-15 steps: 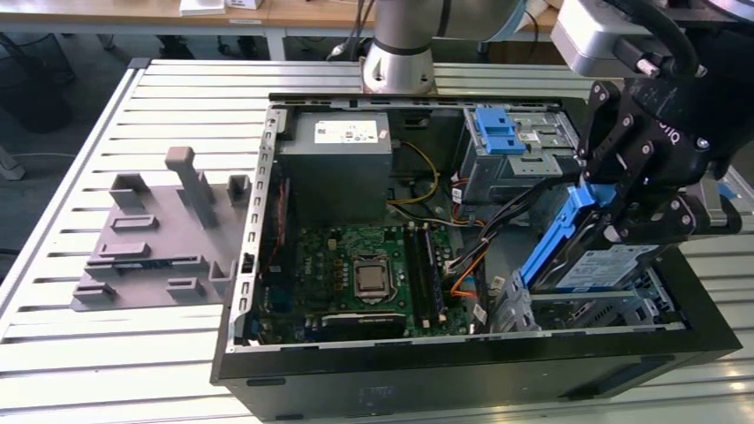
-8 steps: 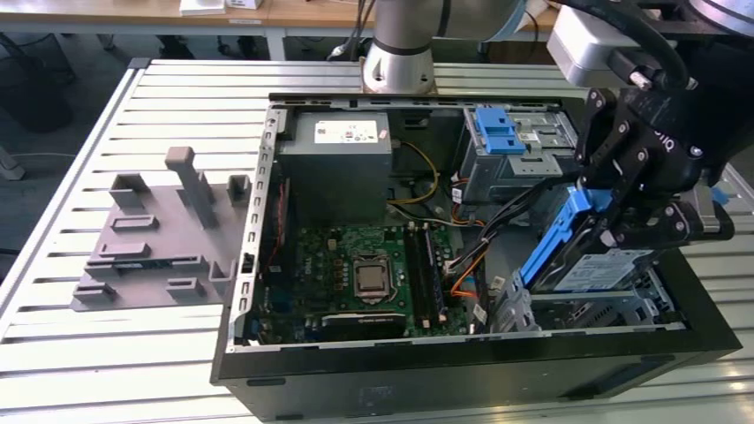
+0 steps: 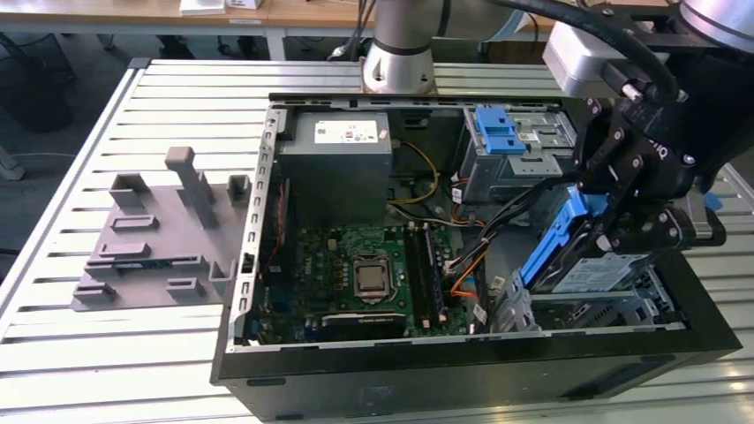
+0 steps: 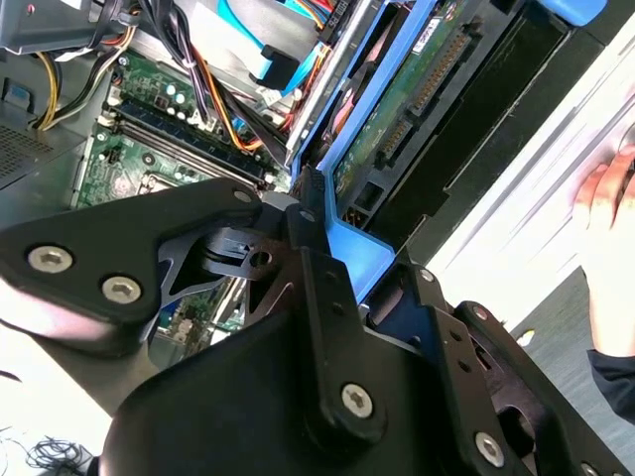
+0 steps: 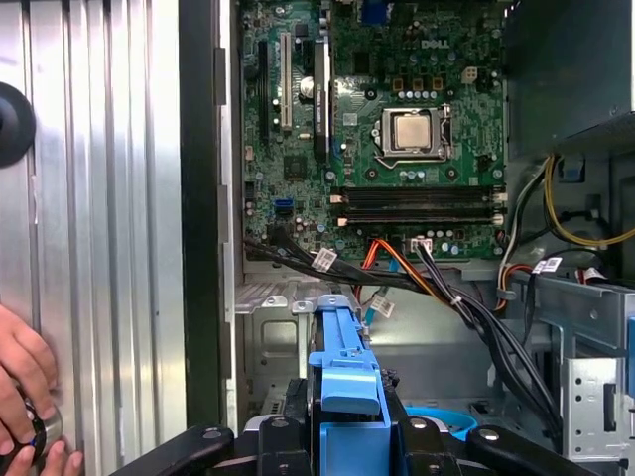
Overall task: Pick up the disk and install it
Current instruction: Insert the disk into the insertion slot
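The disk (image 3: 592, 276) hangs tilted over the drive cage at the near corner of the open computer case, on the exterior view's right. Its blue bracket rail (image 3: 552, 240) faces the motherboard and its white label faces up. My gripper (image 3: 606, 231) is shut on the disk's upper end. In the second wrist view the black fingers (image 4: 316, 260) clamp the blue bracket (image 4: 349, 246), and the disk's green circuit board (image 4: 412, 84) shows beyond. In the first wrist view the blue bracket (image 5: 342, 372) sticks out between the fingers, above the metal cage floor (image 5: 273, 332).
The case (image 3: 471, 375) holds a motherboard (image 3: 365, 265), a grey power-supply box (image 3: 342, 163), a drive bay with a blue latch (image 3: 509, 137) and loose cables (image 5: 466, 302). A grey fixture (image 3: 154, 234) stands on the slatted table. A person's hand (image 5: 25, 397) rests on the table beside the case.
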You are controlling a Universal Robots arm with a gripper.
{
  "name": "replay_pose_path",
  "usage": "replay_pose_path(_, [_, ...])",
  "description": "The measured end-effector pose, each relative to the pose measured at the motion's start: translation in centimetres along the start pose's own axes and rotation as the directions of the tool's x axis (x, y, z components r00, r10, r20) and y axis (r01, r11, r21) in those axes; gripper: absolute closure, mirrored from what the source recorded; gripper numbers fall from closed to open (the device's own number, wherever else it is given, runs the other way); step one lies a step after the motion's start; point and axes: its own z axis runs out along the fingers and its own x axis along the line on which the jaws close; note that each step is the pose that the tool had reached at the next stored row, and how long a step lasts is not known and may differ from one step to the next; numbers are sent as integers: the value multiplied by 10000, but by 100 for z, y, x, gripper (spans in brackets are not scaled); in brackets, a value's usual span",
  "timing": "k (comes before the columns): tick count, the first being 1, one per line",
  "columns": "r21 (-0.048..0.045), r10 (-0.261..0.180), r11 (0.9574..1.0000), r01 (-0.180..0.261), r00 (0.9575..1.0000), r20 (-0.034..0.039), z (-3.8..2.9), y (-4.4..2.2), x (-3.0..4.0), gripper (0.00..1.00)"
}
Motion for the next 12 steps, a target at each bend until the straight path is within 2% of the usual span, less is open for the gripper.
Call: replay_pose_path(12, [0, 0, 10000, 0, 10000, 1, 67, 0, 3, 64])
